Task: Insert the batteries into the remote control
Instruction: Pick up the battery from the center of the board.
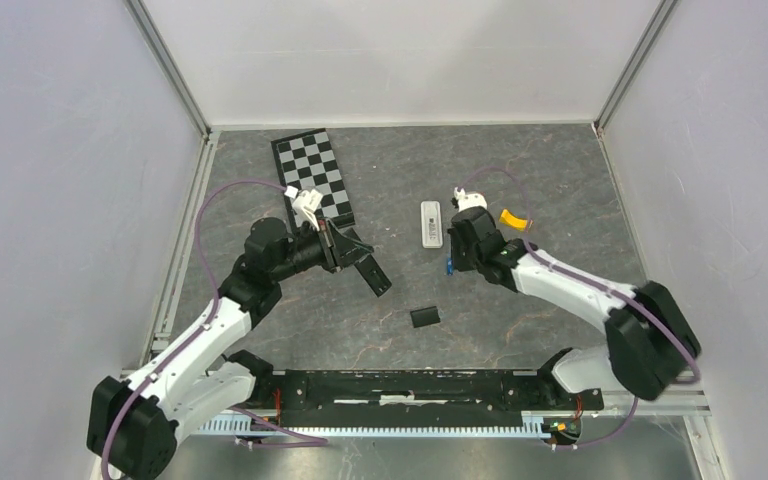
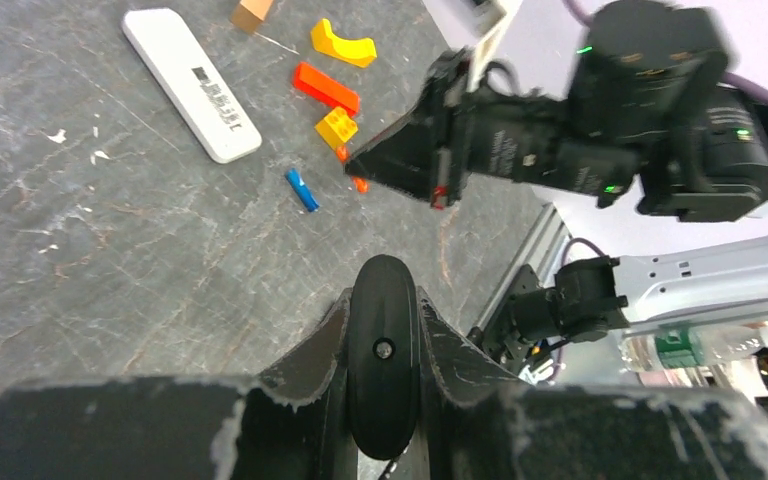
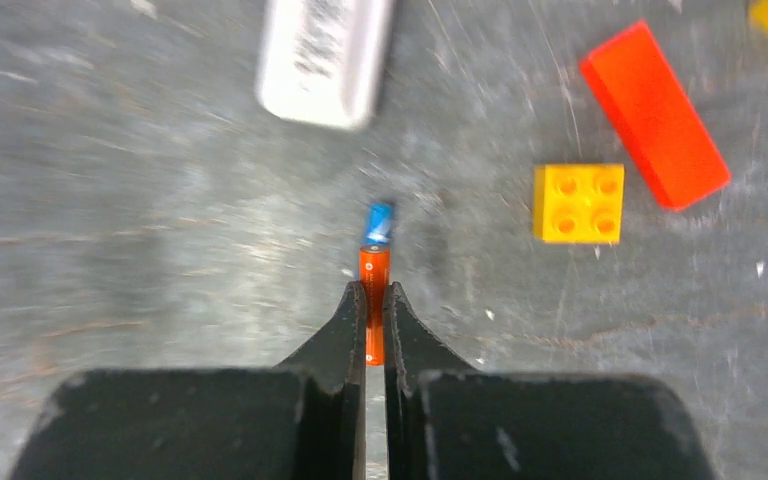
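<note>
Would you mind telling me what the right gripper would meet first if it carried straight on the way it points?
Probably the blue battery, lying just past the tip of the orange battery that the right gripper holds; depth is unclear, so the table may come first.

I see my right hand (image 3: 374, 310), matt black, with the orange battery (image 3: 374, 275) in its tips. Just ahead of it lies the blue battery (image 3: 379, 221). Further ahead is the white remote (image 3: 325, 60) with dark lettering. Ahead and to that hand's right are a yellow studded block (image 3: 579, 203) and a red-orange block (image 3: 654, 113). The bench (image 3: 110, 200) is mottled grey with pale scratches. My left hand (image 2: 384, 300) is black too, like the black remote (image 2: 384, 400) in it. Near that hand is a black-and-white checkerboard (image 1: 315, 175).
</note>
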Tool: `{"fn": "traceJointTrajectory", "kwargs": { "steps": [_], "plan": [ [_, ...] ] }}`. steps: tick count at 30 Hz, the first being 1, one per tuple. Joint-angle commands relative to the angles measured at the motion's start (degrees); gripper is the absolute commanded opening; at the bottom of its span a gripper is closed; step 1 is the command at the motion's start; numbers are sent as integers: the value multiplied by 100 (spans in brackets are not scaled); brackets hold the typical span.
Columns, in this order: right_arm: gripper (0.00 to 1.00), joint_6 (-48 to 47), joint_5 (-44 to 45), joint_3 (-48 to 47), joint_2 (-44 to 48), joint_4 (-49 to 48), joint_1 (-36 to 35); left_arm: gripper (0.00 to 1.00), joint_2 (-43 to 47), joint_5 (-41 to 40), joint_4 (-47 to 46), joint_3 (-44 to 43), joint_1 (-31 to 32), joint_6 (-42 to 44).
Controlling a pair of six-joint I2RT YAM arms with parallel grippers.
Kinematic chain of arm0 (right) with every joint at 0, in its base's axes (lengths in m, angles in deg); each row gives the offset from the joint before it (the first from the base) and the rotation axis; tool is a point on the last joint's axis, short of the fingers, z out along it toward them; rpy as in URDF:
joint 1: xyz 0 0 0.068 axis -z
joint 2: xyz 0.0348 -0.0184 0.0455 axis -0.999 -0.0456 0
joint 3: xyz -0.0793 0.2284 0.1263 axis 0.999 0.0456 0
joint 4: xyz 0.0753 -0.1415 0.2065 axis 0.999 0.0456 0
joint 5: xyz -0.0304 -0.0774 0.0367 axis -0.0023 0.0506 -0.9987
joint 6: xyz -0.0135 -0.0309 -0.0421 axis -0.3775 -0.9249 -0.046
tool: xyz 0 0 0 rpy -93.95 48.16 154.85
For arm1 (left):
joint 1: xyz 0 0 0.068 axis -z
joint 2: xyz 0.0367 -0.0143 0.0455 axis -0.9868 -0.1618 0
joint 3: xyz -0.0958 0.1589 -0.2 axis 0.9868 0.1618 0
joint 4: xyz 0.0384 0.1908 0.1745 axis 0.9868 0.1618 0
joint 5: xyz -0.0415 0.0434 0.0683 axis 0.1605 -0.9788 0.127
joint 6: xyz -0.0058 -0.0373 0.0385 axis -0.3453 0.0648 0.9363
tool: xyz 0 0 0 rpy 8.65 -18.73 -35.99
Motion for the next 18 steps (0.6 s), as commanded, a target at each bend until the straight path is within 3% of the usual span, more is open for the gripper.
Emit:
{"fn": "traceJointTrajectory", "kwargs": {
  "steps": [1,7,13,18],
  "plan": [
    [2,-378,-695,-5,991,-1018,-122,2,-184,406,-959,23,9,-535],
    [2,-475,-1675,35,1837,-1973,-419,2,-361,586,-1177,-21,0,-666],
    [2,-421,-2402,216,2387,-3021,-858,2,-722,938,-1818,-56,-95,-1720],
    [2,-662,-2558,230,2451,-3169,-1078,2,-950,1099,-2252,-115,-123,-2451]
  ]
}}
